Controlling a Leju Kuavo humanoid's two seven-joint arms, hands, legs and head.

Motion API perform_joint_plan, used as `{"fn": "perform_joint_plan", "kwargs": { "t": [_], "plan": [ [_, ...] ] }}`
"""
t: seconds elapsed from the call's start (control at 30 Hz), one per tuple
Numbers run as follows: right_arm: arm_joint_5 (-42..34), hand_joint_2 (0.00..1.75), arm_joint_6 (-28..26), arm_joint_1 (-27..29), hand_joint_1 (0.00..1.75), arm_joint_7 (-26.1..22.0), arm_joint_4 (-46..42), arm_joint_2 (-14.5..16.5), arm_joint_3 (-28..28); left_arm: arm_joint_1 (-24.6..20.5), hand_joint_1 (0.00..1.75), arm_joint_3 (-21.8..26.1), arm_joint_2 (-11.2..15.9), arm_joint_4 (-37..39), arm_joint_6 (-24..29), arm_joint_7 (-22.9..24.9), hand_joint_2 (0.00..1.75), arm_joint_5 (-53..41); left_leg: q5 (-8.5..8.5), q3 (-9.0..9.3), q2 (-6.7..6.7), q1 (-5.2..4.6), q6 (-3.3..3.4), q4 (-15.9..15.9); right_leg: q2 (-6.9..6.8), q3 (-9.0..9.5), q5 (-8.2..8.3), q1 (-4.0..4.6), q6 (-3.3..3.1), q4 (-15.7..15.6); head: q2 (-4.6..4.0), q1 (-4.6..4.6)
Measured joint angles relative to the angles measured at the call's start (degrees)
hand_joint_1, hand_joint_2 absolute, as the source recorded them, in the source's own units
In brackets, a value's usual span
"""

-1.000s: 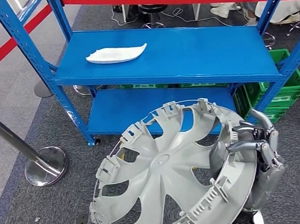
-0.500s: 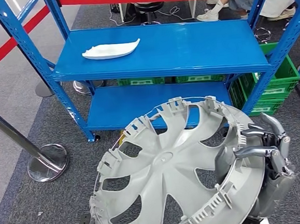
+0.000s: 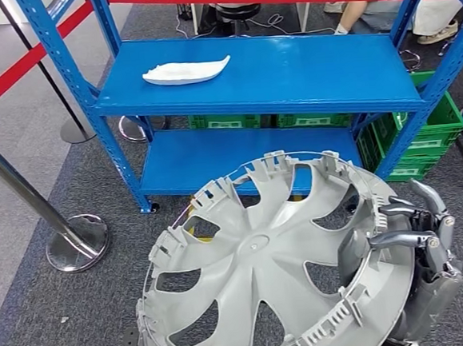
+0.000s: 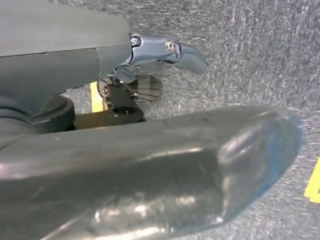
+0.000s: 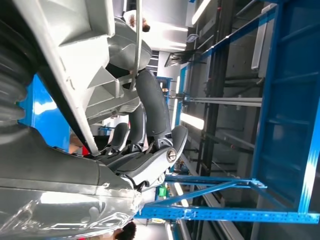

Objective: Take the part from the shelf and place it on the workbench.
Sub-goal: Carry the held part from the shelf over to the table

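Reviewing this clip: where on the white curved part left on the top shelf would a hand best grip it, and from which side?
Probably the middle of the white curved part, from the shelf's open front edge: it lies flat, long and narrow, tapering to thin tips.

grey spoked wheel cover [image 3: 267, 266], tilted, held

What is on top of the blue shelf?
On the top board of the blue shelf lies one long white part, flat, near its left end. The lower board's front is hidden behind the big grey wheel cover that the right hand holds.
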Motion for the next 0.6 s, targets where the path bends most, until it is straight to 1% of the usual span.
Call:
{"fn": "perform_joint_plan", "kwargs": {
  "t": [0.03, 0.1, 0.13, 0.17, 0.2, 0.23, 0.27, 0.3, 0.33, 0.37, 0.4, 0.43, 0.47, 0.5, 0.53, 0.57, 0.6],
  "plan": [
    [0.36, 1.75, -0.01, -0.02, 1.75, 0.03, 0.01, 0.01, -0.01, -0.01, 0.0, -0.04, 0.0, 0.0, 0.08, 0.1, 1.75, -0.16, 0.17, -0.29, -0.03, -0.07, -0.32, 0.17, 0.06, 0.74, 0.39, 0.06, -0.27, -1.59, -0.01, -0.03],
    [0.81, 1.75, -0.03, 0.0, 1.75, 0.11, 0.01, 0.02, -0.03, 0.0, 0.0, -0.11, 0.01, 0.0, 0.27, 0.15, 1.75, -0.41, 0.63, -0.83, -0.04, -0.11, -1.07, 0.31, 0.2, 0.15, 0.76, 0.14, -0.92, -1.63, -0.01, -0.08],
    [0.96, 1.75, -0.06, -0.01, 1.75, 0.17, 0.01, 0.02, -0.04, 0.0, 0.0, -0.14, 0.02, 0.0, 0.38, 0.14, 1.75, -0.54, 0.53, -1.1, -0.04, -0.07, -1.43, 0.44, 0.19, -0.22, 1.07, 0.08, -1.29, -1.58, -0.01, -0.07],
    [1.08, 1.75, -0.1, -0.02, 1.75, 0.22, 0.01, 0.02, -0.05, 0.0, 0.0, -0.16, 0.03, 0.0, 0.51, 0.13, 1.75, -0.64, -0.25, -1.52, -0.04, -0.06, -1.77, 1.06, 0.14, -0.61, 1.41, -0.02, -1.68, -1.61, -0.01, -0.12],
    [1.16, 1.75, -0.14, -0.03, 1.75, 0.26, 0.01, 0.03, -0.06, -0.01, 0.0, -0.18, 0.04, 0.0, 0.59, 0.12, 1.75, -0.7, -1.91, -2.29, -0.05, -0.03, -2.07, 2.75, 0.05, -1.06, 1.84, -0.15, -2.06, -1.7, -0.01, -0.25],
    [1.19, 1.75, -0.17, -0.05, 1.75, 0.28, 0.01, 0.03, -0.06, -0.02, 0.0, -0.19, 0.06, 0.0, 0.63, 0.11, 1.75, -0.7, -4.27, -3.4, -0.06, 0.01, -2.32, 5.55, -0.02, -1.59, 2.28, -0.22, -2.32, -1.72, -0.01, -0.34],
    [1.2, 1.75, -0.19, -0.04, 1.75, 0.29, 0.01, 0.04, -0.06, -0.02, 0.0, -0.21, 0.07, 0.0, 0.66, 0.1, 1.75, -0.71, -6.86, -4.74, -0.05, 0.02, -2.51, 9.23, -0.05, -2.22, 2.75, -0.22, -2.49, -1.71, -0.01, -0.46],
    [1.2, 1.75, -0.2, -0.04, 1.75, 0.31, 0.02, 0.04, -0.06, -0.02, 0.0, -0.22, 0.09, 0.0, 0.66, 0.1, 1.75, -0.72, -9.02, -5.99, -0.05, 0.05, -2.65, 12.95, -0.08, -2.92, 3.27, -0.21, -2.59, -1.69, -0.01, -0.5],
    [1.2, 1.75, -0.21, -0.04, 1.75, 0.33, 0.02, 0.04, -0.06, -0.01, 0.0, -0.22, 0.11, 0.0, 0.66, 0.1, 1.75, -0.72, -10.15, -6.56, -0.05, 0.06, -2.72, 15.38, -0.1, -3.66, 3.83, -0.19, -2.62, -1.67, -0.01, -0.5],
    [1.2, 1.75, -0.21, -0.03, 1.75, 0.35, 0.03, 0.04, -0.06, -0.02, 0.0, -0.23, 0.13, 0.0, 0.67, 0.1, 1.75, -0.72, -10.21, -6.18, -0.05, 0.06, -2.73, 15.91, -0.1, -4.41, 4.4, -0.18, -2.6, -1.66, 0.0, -0.51],
    [1.2, 1.75, -0.22, -0.04, 1.75, 0.37, 0.03, 0.04, -0.06, -0.04, 0.0, -0.25, 0.15, 0.0, 0.67, 0.1, 1.75, -0.72, -9.28, -4.64, -0.05, 0.06, -2.68, 14.18, -0.07, -5.13, 4.98, -0.18, -2.52, -1.65, 0.0, -0.5],
    [1.2, 1.75, -0.22, -0.04, 1.75, 0.37, 0.03, 0.04, -0.06, -0.1, 0.0, -0.28, 0.17, 0.0, 0.67, 0.1, 1.75, -0.72, -7.79, -2.11, -0.05, 0.06, -2.58, 10.64, -0.03, -5.78, 5.57, -0.2, -2.37, -1.64, 0.0, -0.5],
    [1.21, 1.75, -0.22, -0.04, 1.75, 0.37, 0.02, 0.04, -0.06, -0.21, 0.0, -0.34, 0.19, 0.0, 0.67, 0.1, 1.75, -0.73, -6.57, 0.73, -0.06, 0.05, -2.44, 6.37, 0.01, -6.33, 6.12, -0.15, -2.13, -1.58, 0.0, -0.51],
    [1.23, 1.75, -0.23, -0.04, 1.75, 0.38, 0.01, 0.05, -0.06, -0.38, 0.0, -0.43, 0.19, 0.0, 0.67, 0.09, 1.75, -0.74, -5.63, 2.83, -0.13, 0.0, -2.13, 2.9, 0.04, -6.81, 6.69, -0.08, -1.85, -1.54, 0.0, -0.48],
    [1.25, 1.75, -0.26, -0.05, 1.75, 0.39, 0.01, 0.05, -0.06, -0.51, 0.0, -0.51, 0.18, 0.0, 0.67, 0.07, 1.75, -0.75, -5.09, 4.01, -0.22, -0.07, -1.76, 0.73, 0.02, -7.15, 7.26, -0.02, -1.53, -1.55, 0.01, -0.46],
    [1.27, 1.75, -0.28, -0.04, 1.75, 0.4, 0.01, 0.06, -0.06, -0.57, 0.0, -0.57, 0.18, 0.0, 0.67, 0.05, 1.75, -0.77, -4.85, 4.28, -0.32, -0.2, -1.32, -0.13, -0.02, -7.32, 7.82, 0.02, -1.19, -1.68, 0.01, -0.43],
    [1.28, 1.75, -0.3, -0.04, 1.75, 0.41, 0.01, 0.06, -0.06, -0.5, 0.0, -0.61, 0.18, 0.0, 0.67, 0.04, 1.75, -0.77, -4.39, 3.9, -0.39, -0.32, -0.81, -0.06, -0.06, -7.37, 8.43, -0.02, -0.85, -1.98, 0.01, -0.4]
  ]
}}
